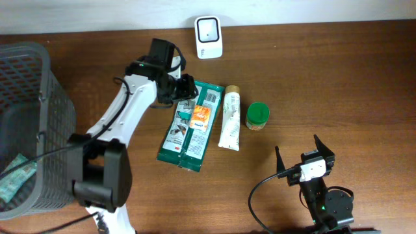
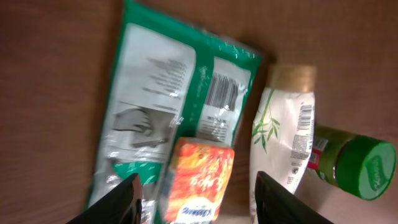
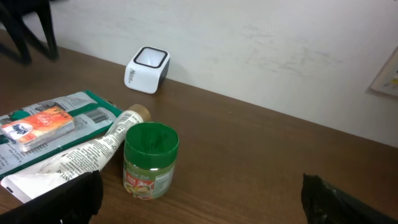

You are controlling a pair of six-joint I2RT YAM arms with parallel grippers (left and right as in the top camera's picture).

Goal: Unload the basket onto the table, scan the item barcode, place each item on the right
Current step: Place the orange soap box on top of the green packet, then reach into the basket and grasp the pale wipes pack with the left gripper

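Overhead, you are looking at the grey basket (image 1: pixel 29 78) sitting at the left edge, holding one green packet (image 1: pixel 13 181). Your orange packet (image 1: pixel 201 118) is lying flat on the green wipes pack (image 1: pixel 185 140) mid-surface (image 1: pixel 338 78), its long axis running far to near along the pack. Your left jaws are hovering parted above the green pack, gripping nothing; your right jaws are gaping wide and empty.
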